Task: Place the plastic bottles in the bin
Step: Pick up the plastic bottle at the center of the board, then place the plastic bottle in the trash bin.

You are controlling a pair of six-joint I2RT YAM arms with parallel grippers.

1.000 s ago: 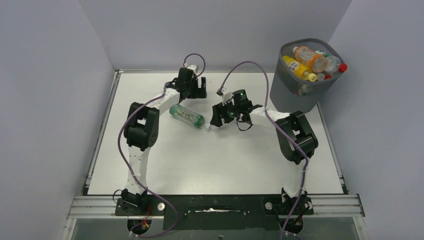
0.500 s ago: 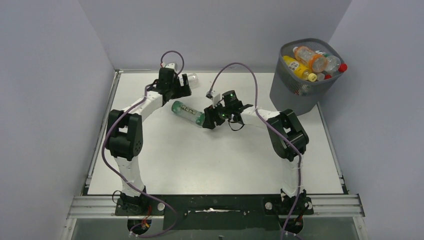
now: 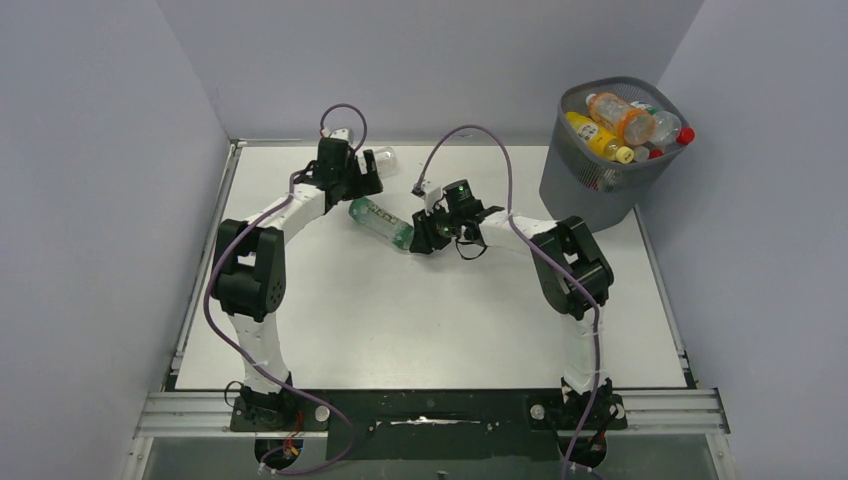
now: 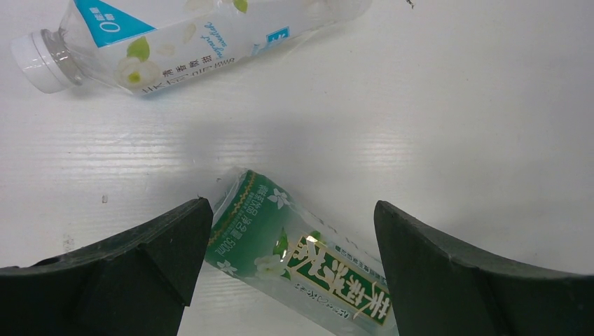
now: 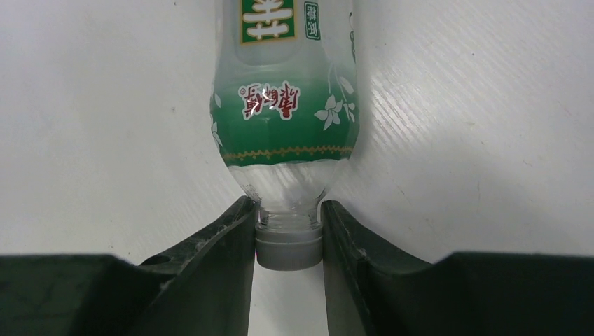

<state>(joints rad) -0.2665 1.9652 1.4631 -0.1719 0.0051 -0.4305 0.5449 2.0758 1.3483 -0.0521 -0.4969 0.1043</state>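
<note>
A clear plastic bottle with a green label (image 3: pixel 381 222) (image 5: pixel 284 105) lies on the white table. My right gripper (image 3: pixel 417 240) (image 5: pixel 288 225) is shut on its grey cap (image 5: pixel 288 246) and neck. The bottle's base end (image 4: pixel 294 255) lies below and between the fingers of my left gripper (image 3: pixel 361 188) (image 4: pixel 292 210), which is open and not touching it. A second clear bottle with a blue label and white cap (image 4: pixel 182 35) (image 3: pixel 382 157) lies just beyond the left gripper. The dark wire-mesh bin (image 3: pixel 590 190) stands at the back right, holding several bottles, among them an orange one (image 3: pixel 622 116) and a yellow one (image 3: pixel 592 136).
Grey walls close in the table on the left, back and right. The bin stands on the table's back right corner. Purple cables loop above both wrists (image 3: pixel 470 135).
My right gripper has moved left and shut on the green-label bottle's cap. The left arm has swung toward the left, uncovering the blue-label bottle. The green bottle has shifted slightly toward the left gripper.
</note>
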